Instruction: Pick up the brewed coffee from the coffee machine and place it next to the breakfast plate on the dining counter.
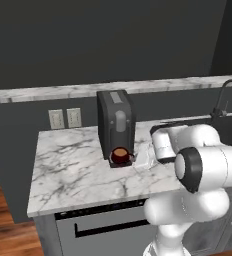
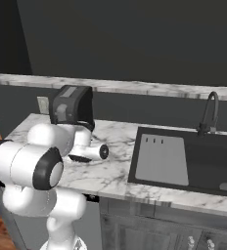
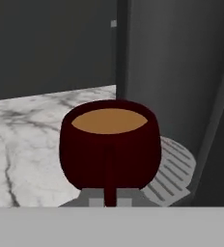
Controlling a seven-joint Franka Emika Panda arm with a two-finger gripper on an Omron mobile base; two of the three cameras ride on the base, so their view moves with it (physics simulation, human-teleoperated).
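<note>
Coffee [image 3: 109, 120] is seen in a dark red mug [image 1: 120, 155] set on the drip tray [image 3: 174, 169] of the coffee machine [image 1: 116, 122] (no lettering can be read on either). The gripper is closed on the mug's handle [image 3: 110, 176].

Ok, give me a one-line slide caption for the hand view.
Close-up of the small dark red mug of light brown coffee on the grey ribbed drip tray of the dark coffee machine, handle facing the camera.

Veined polished marble worktop [image 1: 78, 172]; matt dark red mug [image 3: 110, 144], matt dark coffee machine [image 1: 116, 120]
</note>
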